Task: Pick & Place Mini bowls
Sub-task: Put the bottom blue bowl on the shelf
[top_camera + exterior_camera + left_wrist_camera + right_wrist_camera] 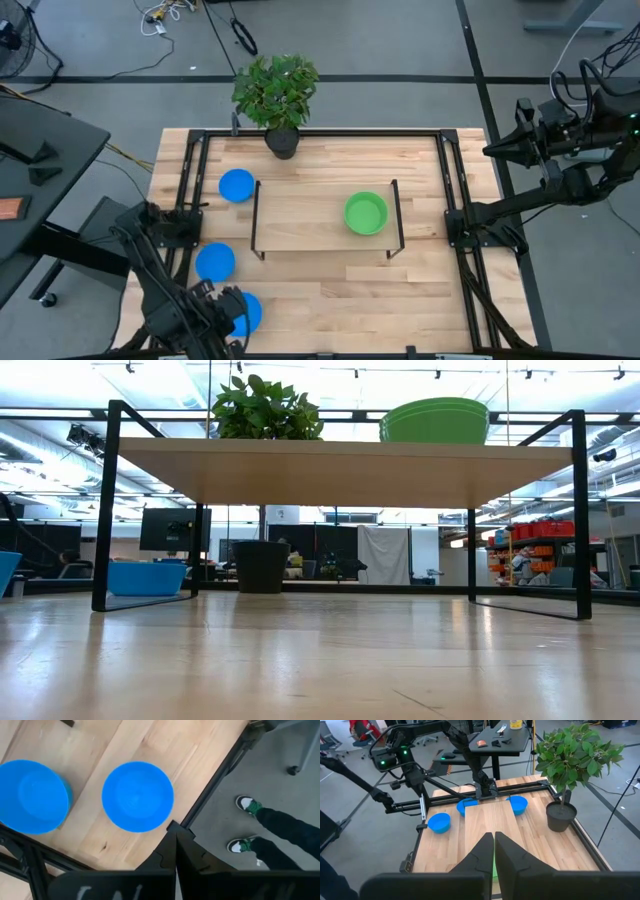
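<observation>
Three blue mini bowls stand on the wooden table near its left edge. A green bowl sits on top of a small black-legged shelf in the table's middle; the low view shows it there too. My left gripper is shut and empty above the near left corner, beside the nearest blue bowl; its wrist view shows two blue bowls below it. My right gripper is shut and empty, held high over the table's right edge.
A leafy plant in a dark pot stands at the table's far edge. Black frame rails run along the left and right sides. A person's legs and shoes show on the floor beside the table's edge.
</observation>
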### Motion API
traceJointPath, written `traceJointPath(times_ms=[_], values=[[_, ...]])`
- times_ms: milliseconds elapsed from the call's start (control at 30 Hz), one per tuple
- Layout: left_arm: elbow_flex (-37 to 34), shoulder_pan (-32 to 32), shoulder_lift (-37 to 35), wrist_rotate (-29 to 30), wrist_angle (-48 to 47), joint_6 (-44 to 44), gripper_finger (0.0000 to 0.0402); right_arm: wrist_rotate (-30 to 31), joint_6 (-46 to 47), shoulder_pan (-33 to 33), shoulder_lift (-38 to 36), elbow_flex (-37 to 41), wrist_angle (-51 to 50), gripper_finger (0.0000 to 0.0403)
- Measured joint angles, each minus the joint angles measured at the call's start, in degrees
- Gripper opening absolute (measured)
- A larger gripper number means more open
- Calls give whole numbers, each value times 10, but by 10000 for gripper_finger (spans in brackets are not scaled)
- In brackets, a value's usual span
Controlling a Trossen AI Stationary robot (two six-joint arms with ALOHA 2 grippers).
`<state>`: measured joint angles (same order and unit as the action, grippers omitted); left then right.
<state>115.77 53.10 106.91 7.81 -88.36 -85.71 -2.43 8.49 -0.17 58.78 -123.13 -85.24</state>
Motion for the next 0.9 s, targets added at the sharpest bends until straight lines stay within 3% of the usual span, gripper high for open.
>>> traceJointPath(times_ms=[367,667,900], values=[[-3,-12,0,-3,1,-7,0,0,0,0,0,0,0,21],[-83,-22,-13,-41,21,-9,3,0,0,0,0,0,0,21],[-175,-22,-54,-62,88,-38,9,0,0,0,0,0,0,21]])
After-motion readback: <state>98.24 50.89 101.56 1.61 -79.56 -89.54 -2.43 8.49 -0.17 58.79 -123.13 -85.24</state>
